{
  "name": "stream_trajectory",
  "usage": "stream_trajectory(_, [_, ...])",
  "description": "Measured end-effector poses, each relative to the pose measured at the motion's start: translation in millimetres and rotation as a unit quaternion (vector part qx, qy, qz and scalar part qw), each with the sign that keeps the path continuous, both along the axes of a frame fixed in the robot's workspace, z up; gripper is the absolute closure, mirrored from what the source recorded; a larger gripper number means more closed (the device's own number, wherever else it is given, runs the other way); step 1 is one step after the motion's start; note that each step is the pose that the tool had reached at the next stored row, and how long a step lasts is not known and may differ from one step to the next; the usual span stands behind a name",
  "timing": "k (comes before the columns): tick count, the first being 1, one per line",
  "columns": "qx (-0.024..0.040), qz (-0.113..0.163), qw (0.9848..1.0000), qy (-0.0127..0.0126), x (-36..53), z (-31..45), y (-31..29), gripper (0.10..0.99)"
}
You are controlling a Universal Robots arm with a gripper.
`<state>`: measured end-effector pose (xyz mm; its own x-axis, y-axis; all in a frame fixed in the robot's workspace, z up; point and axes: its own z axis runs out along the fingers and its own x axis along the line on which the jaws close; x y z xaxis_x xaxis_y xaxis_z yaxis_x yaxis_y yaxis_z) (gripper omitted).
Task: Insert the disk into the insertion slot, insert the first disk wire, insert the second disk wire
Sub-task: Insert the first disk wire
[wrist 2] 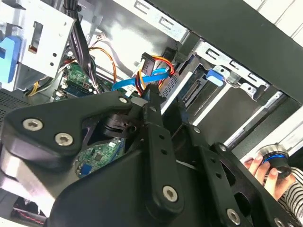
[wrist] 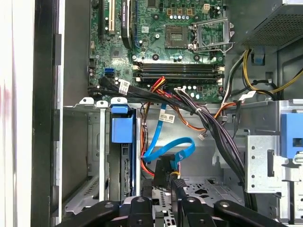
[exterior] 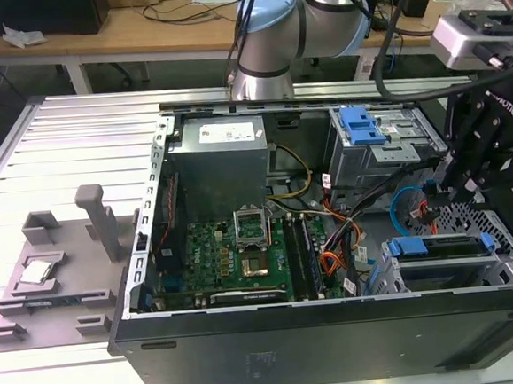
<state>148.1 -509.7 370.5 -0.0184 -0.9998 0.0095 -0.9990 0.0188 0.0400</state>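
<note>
The disk (exterior: 439, 250) sits in the insertion slot (exterior: 511, 225), its blue carrier frame (wrist: 120, 127) showing at the bay's mouth. The second disk wire (wrist: 176, 150) loops light blue behind the bay and ends in a dark plug (wrist: 163, 169). My gripper (wrist: 170, 183) is still part open at that plug, just above the perforated cage floor (wrist: 203, 187). In the second wrist view, a fingertip (wrist 2: 154, 94) meets the blue cable (wrist 2: 142, 78), next to a dark plug on orange, red and yellow wires (wrist 2: 147, 61). In the exterior view the gripper (exterior: 448, 196) hangs over the bay's rear.
The upper grey cage with its blue latch (exterior: 363, 128) stands close beside the arm. A thick black cable bundle (wrist: 208, 120) and orange flat cable (exterior: 333, 261) cross between motherboard (exterior: 235, 256) and bays. A person's hand (wrist 2: 258, 165) holds a blue-ringed knob outside the case wall.
</note>
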Motion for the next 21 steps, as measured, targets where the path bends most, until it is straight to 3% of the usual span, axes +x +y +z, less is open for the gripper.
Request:
stream_trajectory(4, [-0.0033, -0.001, 1.0000, 0.0000, -6.5, -6.8, 0.1, 0.784])
stream_trajectory(8, [-0.0059, -0.001, 1.0000, 0.0000, -7.1, -12.2, 0.1, 0.784])
stream_trajectory(13, [-0.0079, -0.001, 1.0000, 0.0000, -7.1, -12.3, 0.2, 0.796])
stream_trajectory(15, [-0.0085, -0.001, 1.0000, 0.0000, -7.1, -12.3, 0.1, 0.902])
stream_trajectory(21, [-0.0102, -0.001, 0.9999, 0.0000, -7.0, -12.2, -1.2, 0.902])
